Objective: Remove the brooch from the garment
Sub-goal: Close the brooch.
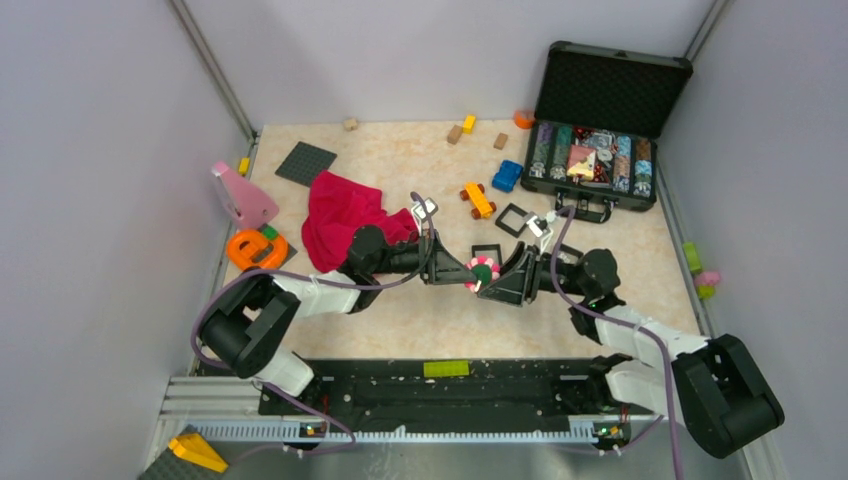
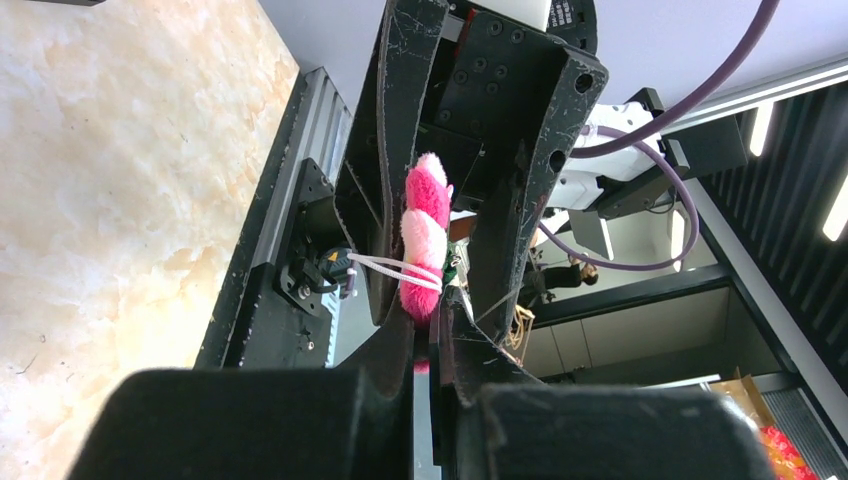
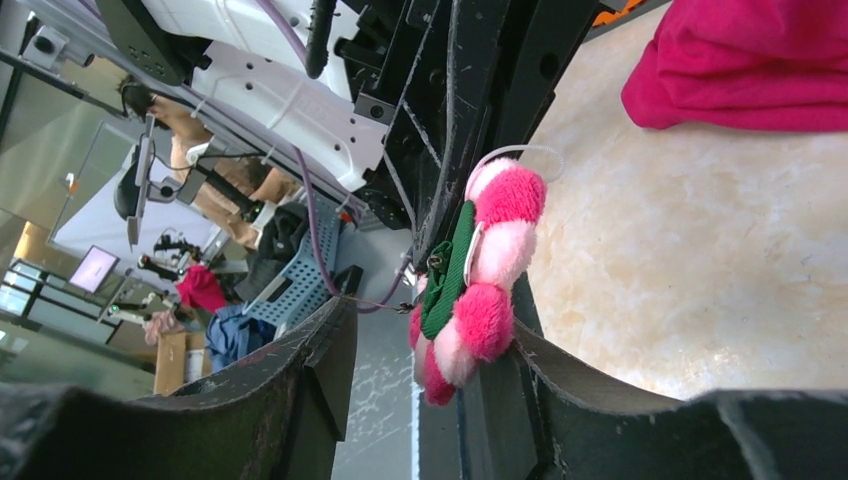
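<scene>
The brooch, a fluffy pink-and-white flower disc with a green back, hangs in the air at mid-table between both grippers. My left gripper is shut on its lower edge, and the left wrist view shows the jaws pinching the pink petals. My right gripper faces it with its jaws partly open. In the right wrist view the brooch rests against one finger, and the other finger stands apart. The garment, a crumpled magenta cloth, lies behind the left arm, away from the brooch.
An open case of chips stands at the back right. An orange ring toy and a pink stand are at the left edge. A dark baseplate, an orange toy car, a blue brick and black square frames lie behind the grippers.
</scene>
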You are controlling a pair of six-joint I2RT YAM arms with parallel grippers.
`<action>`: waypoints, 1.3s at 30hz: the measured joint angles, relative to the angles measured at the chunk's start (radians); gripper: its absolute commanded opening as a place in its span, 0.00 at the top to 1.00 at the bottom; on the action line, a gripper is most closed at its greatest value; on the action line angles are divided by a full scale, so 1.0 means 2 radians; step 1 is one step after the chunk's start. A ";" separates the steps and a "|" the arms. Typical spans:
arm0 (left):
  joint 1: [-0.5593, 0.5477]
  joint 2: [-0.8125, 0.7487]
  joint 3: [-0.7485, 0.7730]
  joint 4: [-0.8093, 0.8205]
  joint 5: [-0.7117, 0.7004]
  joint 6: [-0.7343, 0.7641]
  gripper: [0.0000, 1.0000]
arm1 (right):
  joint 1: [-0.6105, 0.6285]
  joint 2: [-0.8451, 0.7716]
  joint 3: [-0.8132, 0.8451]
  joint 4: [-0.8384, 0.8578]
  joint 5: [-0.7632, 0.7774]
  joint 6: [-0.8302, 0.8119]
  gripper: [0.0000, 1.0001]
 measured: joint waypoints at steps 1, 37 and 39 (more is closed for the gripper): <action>0.000 0.000 0.000 0.000 0.000 0.000 1.00 | 0.001 0.000 0.001 -0.001 0.002 -0.002 0.51; 0.001 0.058 -0.013 0.175 -0.027 -0.134 1.00 | 0.011 -0.135 0.067 -0.303 0.054 -0.170 0.45; 0.001 0.058 -0.012 0.186 -0.036 -0.150 1.00 | 0.011 -0.150 0.083 -0.321 0.071 -0.174 0.46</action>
